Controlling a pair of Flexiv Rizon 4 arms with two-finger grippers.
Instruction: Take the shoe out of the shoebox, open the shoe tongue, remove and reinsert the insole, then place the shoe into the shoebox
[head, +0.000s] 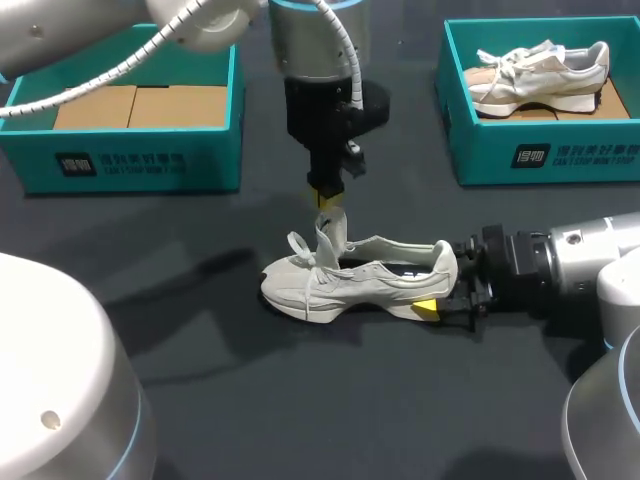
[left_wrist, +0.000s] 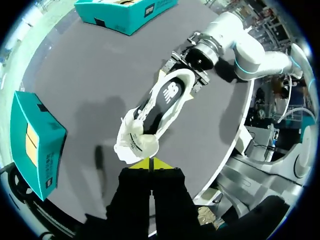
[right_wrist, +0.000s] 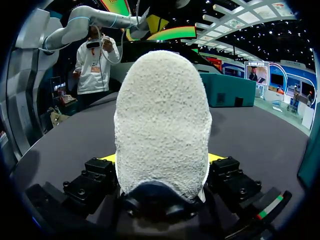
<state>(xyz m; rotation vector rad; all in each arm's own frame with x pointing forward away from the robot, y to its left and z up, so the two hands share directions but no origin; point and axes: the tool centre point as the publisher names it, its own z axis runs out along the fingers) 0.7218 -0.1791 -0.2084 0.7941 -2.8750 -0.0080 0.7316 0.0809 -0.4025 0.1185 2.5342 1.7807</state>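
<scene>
— What is the left gripper (head: 326, 197) doing?
— Its yellow tips are squeezed tight on the tongue (head: 333, 225) of the shoe (head: 340, 282). It hangs right above the shoe, near the laces (head: 303, 250). The tongue stands up from the shoe into the tips.
— And the right gripper (head: 441, 298)?
— It comes in low at the back of the shoe. It hugs the heel, with one yellow tip on each side, and both tips touch. So it has hold of the shoe.
— Where is the shoe?
— It sits on its sole on the dark table (head: 200, 390), under the left gripper. Its toe points away from the right gripper. The top is pulled open, and the black insole (left_wrist: 170, 92) lies flat inside the shoe.
— Is the shoe in a box?
— No. The first teal box (head: 140, 160) is well apart from the shoe, out past its toe. You can see brown cardboard on its floor. The second teal box (head: 540, 150) is well apart too, out past the heel. Another shoe (head: 540, 75) lies in that one.
</scene>
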